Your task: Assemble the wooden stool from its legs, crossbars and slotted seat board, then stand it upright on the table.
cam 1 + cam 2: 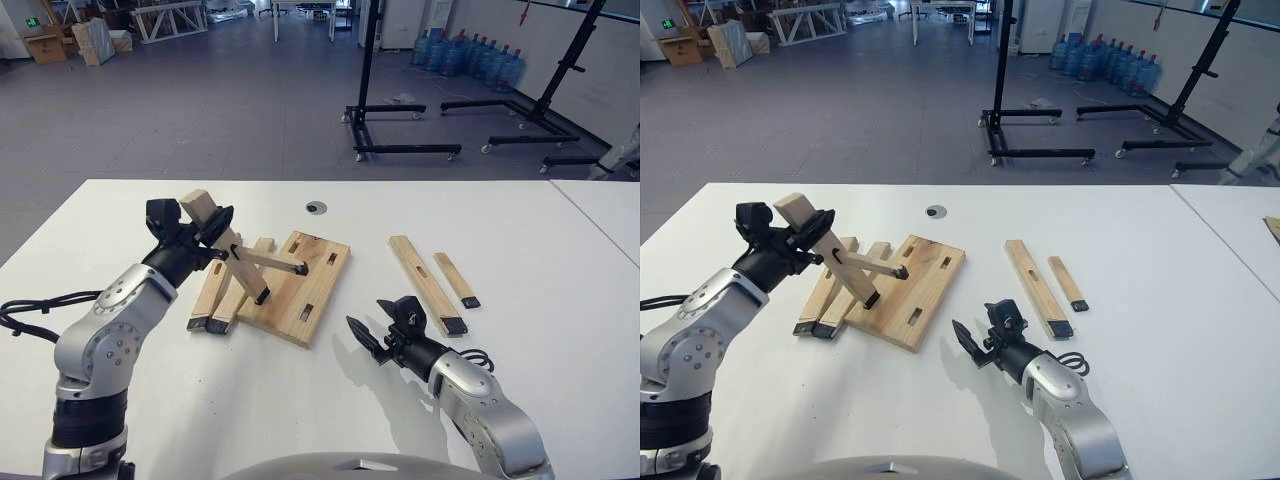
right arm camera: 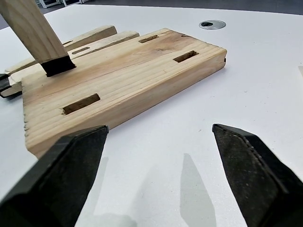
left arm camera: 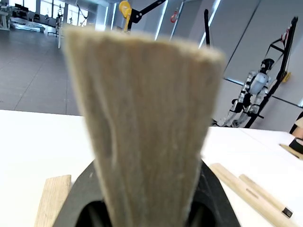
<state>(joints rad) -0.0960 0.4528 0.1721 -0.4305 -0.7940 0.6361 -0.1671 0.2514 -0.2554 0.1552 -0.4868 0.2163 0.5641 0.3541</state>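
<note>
The slotted seat board (image 1: pixel 300 288) lies flat mid-table. My left gripper (image 1: pixel 203 233) is shut on the upper part of a wooden leg (image 1: pixel 232 250). The leg tilts, and its black-tipped foot (image 2: pixel 56 65) rests on the board. A crossbar (image 1: pixel 270 262) sticks out sideways from this leg over the board. Two more legs (image 1: pixel 218 295) lie side by side against the board's left edge. A long leg (image 1: pixel 424 283) and a short crossbar (image 1: pixel 456 278) lie to the right. My right gripper (image 1: pixel 383 325) is open just above the table, right of the board's near corner, with nothing between its fingers (image 2: pixel 66 170).
A round grommet hole (image 1: pixel 316 208) sits in the white table (image 1: pixel 520 230) behind the board. A black cable (image 1: pixel 30 315) trails along the left side. Bare table stretches in front and to the far right. Black stands and water bottles are on the floor beyond.
</note>
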